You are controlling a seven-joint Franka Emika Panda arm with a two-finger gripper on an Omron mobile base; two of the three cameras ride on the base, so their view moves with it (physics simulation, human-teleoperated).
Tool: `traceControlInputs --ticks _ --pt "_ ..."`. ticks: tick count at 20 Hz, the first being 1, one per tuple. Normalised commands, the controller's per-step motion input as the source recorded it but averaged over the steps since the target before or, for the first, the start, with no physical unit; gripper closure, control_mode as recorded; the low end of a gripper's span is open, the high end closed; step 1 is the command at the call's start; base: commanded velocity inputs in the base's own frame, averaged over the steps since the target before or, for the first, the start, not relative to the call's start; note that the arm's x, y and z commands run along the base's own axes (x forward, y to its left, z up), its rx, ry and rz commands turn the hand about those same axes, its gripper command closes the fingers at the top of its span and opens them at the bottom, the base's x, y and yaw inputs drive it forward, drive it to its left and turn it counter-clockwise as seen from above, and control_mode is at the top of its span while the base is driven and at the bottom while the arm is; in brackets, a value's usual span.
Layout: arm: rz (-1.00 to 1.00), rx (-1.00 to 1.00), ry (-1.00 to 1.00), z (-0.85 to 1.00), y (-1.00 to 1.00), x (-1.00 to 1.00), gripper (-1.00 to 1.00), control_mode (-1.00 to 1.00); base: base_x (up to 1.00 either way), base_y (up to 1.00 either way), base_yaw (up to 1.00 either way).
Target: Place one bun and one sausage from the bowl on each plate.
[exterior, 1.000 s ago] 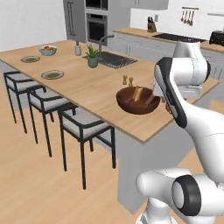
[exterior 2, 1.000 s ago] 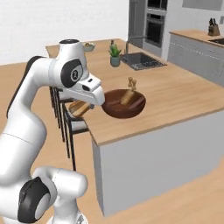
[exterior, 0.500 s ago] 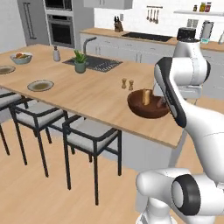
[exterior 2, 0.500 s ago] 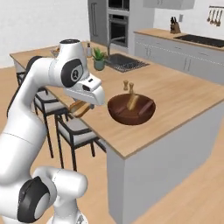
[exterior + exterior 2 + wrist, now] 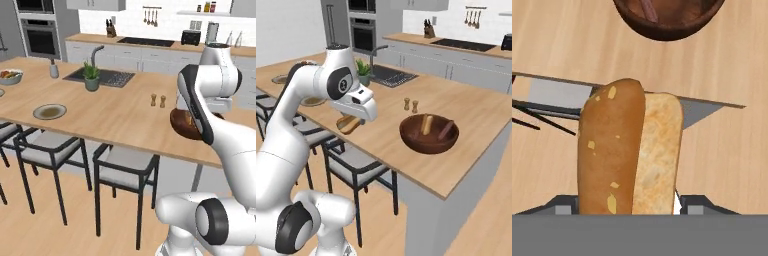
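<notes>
The gripper (image 5: 350,120) is holding a bun (image 5: 629,152) between its fingers, and the bun is hanging over the near edge of the counter (image 5: 466,112), above the chairs (image 5: 125,165). This is where the risk is sitting. The bun is long and it is sticking out far in front of the fingers, so I judge that it is soft and could be sliding or turning in the grip if the arm is swinging quickly. If it is slipping here, it is falling on a chair or on the floor, not on the counter.

The plate (image 5: 49,111) is lying far to the left on the counter, well apart from the gripper, so a long carry is waiting. A second risk is that the bun is released too high or near the plate's rim and is rolling off.

The bun is brown on its crust, with some pale specks, and its cut side is showing lighter and toasted. In the hand view the fingers are showing on both sides of it, but I cannot tell how deep they are pressing.

The bowl (image 5: 429,133) is standing on the counter to the right of the gripper, near the salt and pepper shakers (image 5: 410,105). Inside it a second bun (image 5: 427,124) and a sausage (image 5: 446,129) are leaning against the wall
</notes>
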Motion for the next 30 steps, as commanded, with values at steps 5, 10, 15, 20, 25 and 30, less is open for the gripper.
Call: traceControlInputs --ticks 5,10,15,20,25,30 --pt "0.0 0.0 0.0 0.0 0.0 0.0 1.0 1.0 0.02 1.0 -0.28" --pt "0.0 0.0 0.0 0.0 0.0 0.0 1.0 1.0 0.03 1.0 -0.26" --pt "0.0 0.0 0.0 0.0 0.0 0.0 1.0 1.0 0.11 1.0 -0.25" --pt "0.0 0.0 0.0 0.0 0.0 0.0 1.0 1.0 0.21 1.0 -0.24" --pt "0.0 0.0 0.0 0.0 0.0 0.0 1.0 1.0 0.22 1.0 -0.23" --pt "0.0 0.0 0.0 0.0 0.0 0.0 1.0 1.0 0.22 1.0 -0.23"
